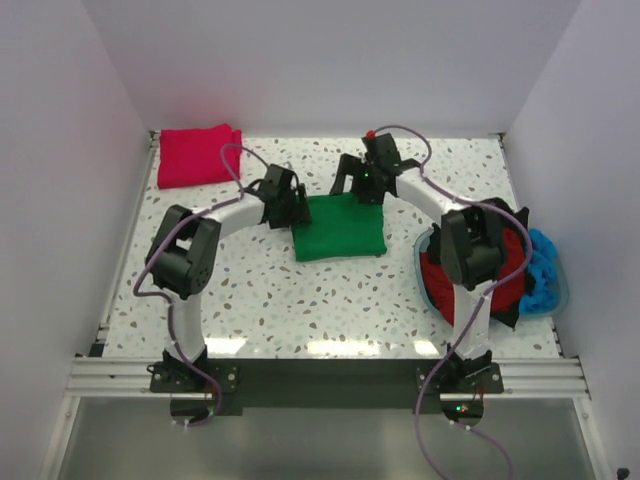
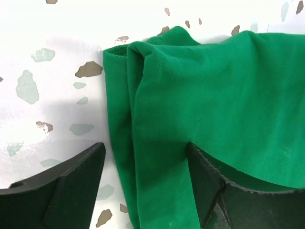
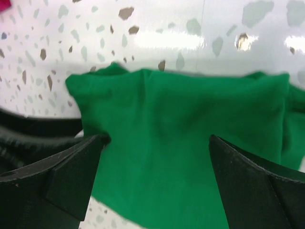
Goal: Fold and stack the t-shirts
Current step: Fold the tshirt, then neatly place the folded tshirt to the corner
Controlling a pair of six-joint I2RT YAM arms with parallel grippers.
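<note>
The bright green t-shirt [image 1: 340,235] lies folded into a rectangle in the middle of the table. My left gripper [image 1: 286,208] is at its far left corner. In the left wrist view the gripper [image 2: 145,148] is open, with the shirt's folded left edge [image 2: 157,119] between its fingers. My right gripper [image 1: 366,184] is at the shirt's far edge. In the right wrist view it [image 3: 157,138] is wide open just above the green cloth [image 3: 190,109]. The pinkish crimson t-shirt [image 1: 198,155] lies folded at the far left corner.
A light-blue round basket [image 1: 563,283] stands at the right, behind my right arm. It holds a dark red shirt [image 1: 432,272], a black one [image 1: 515,215] and a blue one [image 1: 545,265]. White walls close the table on three sides.
</note>
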